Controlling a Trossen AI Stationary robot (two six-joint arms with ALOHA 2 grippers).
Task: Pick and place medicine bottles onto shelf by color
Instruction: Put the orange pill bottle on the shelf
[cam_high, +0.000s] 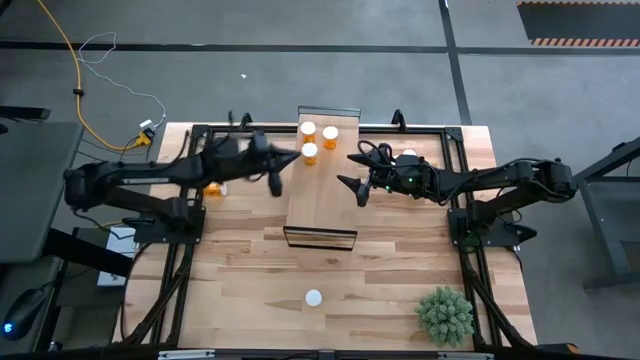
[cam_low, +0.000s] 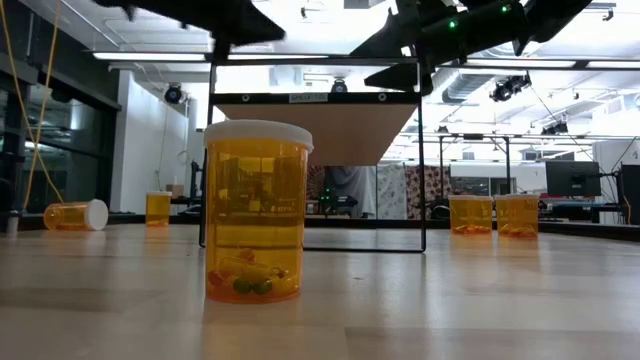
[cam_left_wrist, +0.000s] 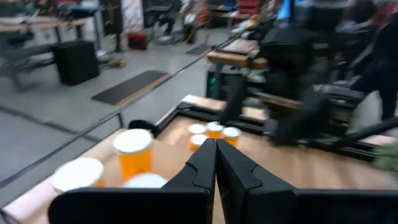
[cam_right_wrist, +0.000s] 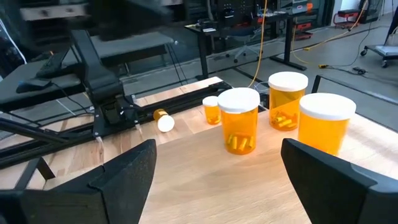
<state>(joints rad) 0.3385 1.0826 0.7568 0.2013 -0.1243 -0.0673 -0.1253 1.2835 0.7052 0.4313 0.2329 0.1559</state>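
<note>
Three orange medicine bottles with white caps (cam_high: 310, 152) stand at the far end of the light-wood shelf (cam_high: 320, 205); in the right wrist view they are the bottles (cam_right_wrist: 239, 119) straight ahead. My left gripper (cam_high: 275, 180) hangs shut above the shelf's left edge, near those bottles (cam_left_wrist: 134, 152). My right gripper (cam_high: 360, 178) hovers open at the shelf's right edge, a little short of them (cam_right_wrist: 217, 180). One bottle (cam_high: 314, 297) stands alone on the near table (cam_low: 257, 210). Another bottle (cam_right_wrist: 163, 119) lies on its side to the left.
More bottles stand on the table left of the shelf (cam_low: 158, 207) and right of it (cam_low: 470, 213). A small green plant (cam_high: 445, 315) sits at the near right corner. The shelf's thin dark frame (cam_low: 422, 150) rises between both arms. Black rails edge the table.
</note>
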